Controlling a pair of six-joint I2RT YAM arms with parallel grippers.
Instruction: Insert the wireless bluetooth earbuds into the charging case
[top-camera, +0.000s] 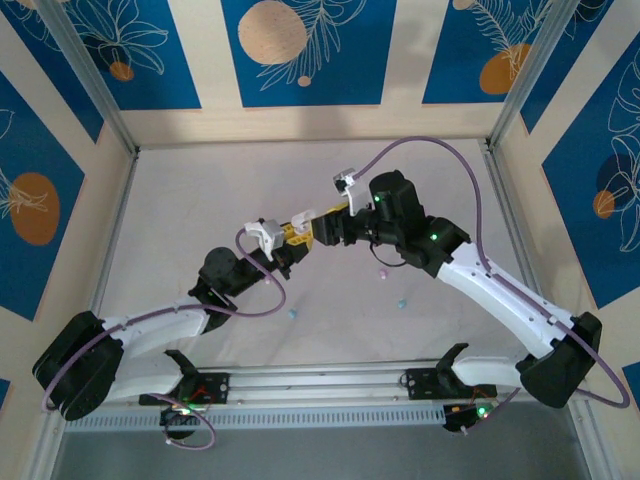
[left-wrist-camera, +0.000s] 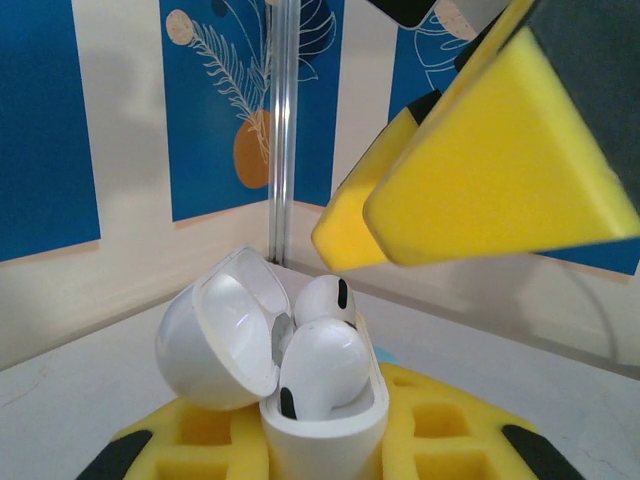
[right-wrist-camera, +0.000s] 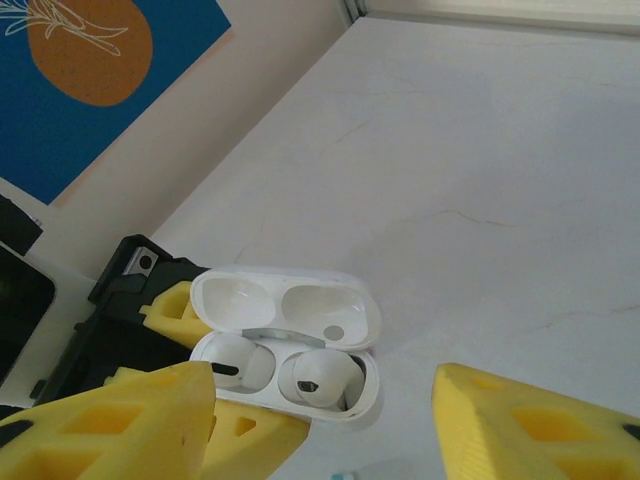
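The white charging case (left-wrist-camera: 325, 425) stands upright with its lid open, and my left gripper (left-wrist-camera: 325, 450) is shut on its lower body with the yellow pads on either side. Two white earbuds (left-wrist-camera: 322, 365) sit in its two wells, seen from above as earbuds (right-wrist-camera: 325, 380) side by side. My right gripper (right-wrist-camera: 320, 430) hovers just above the case (right-wrist-camera: 290, 335), open, with nothing between its yellow fingers (right-wrist-camera: 530, 425). From overhead the two grippers meet at mid-table, left gripper (top-camera: 283, 243) and right gripper (top-camera: 312, 231), with the case (top-camera: 267, 235) at the left one's tip.
Loose earbuds lie on the table nearer the bases: a pink one (top-camera: 380, 272), a teal one (top-camera: 402, 302) and another teal one (top-camera: 293, 312).
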